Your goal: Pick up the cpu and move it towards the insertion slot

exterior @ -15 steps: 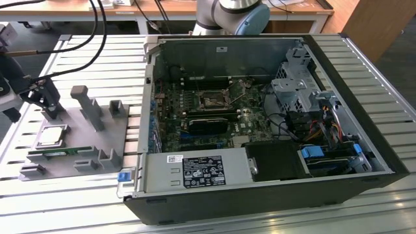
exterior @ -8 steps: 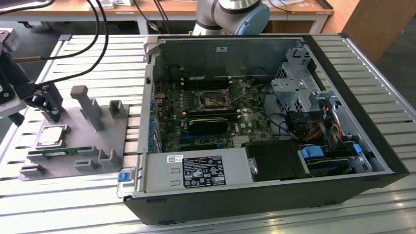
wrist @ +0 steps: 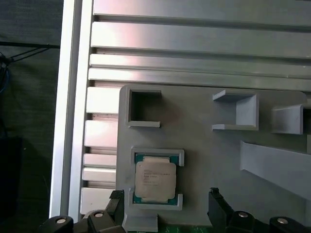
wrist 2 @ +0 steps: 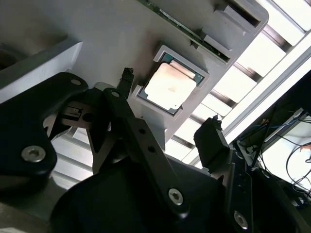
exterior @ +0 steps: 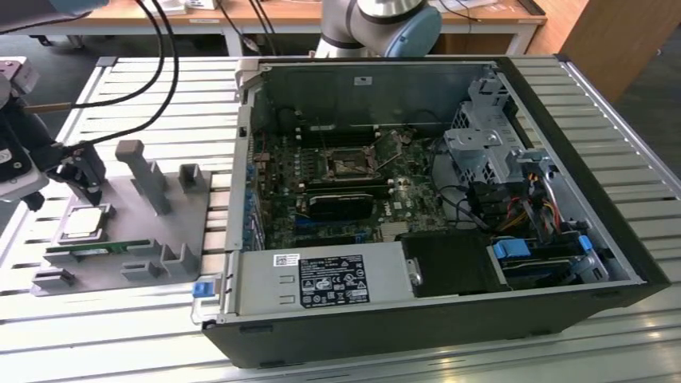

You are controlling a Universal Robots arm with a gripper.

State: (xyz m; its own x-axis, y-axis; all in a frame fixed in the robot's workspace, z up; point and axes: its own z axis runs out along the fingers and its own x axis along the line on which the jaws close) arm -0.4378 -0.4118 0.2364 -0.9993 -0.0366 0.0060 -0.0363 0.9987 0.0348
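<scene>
One cpu (exterior: 85, 221), one grey tray (exterior: 181, 223) and what looks like a single green memory stick (exterior: 96, 248) lie at the exterior view's left. At its right are one open computer case (exterior: 447, 323) and one insertion slot (exterior: 349, 165).

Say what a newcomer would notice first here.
The open computer case dominates the exterior view, the insertion slot shiny mid-motherboard. At that view's left, the cpu lies in a recess of the grey tray. In the first wrist view, the gripper hangs over it, jaws open.
</scene>
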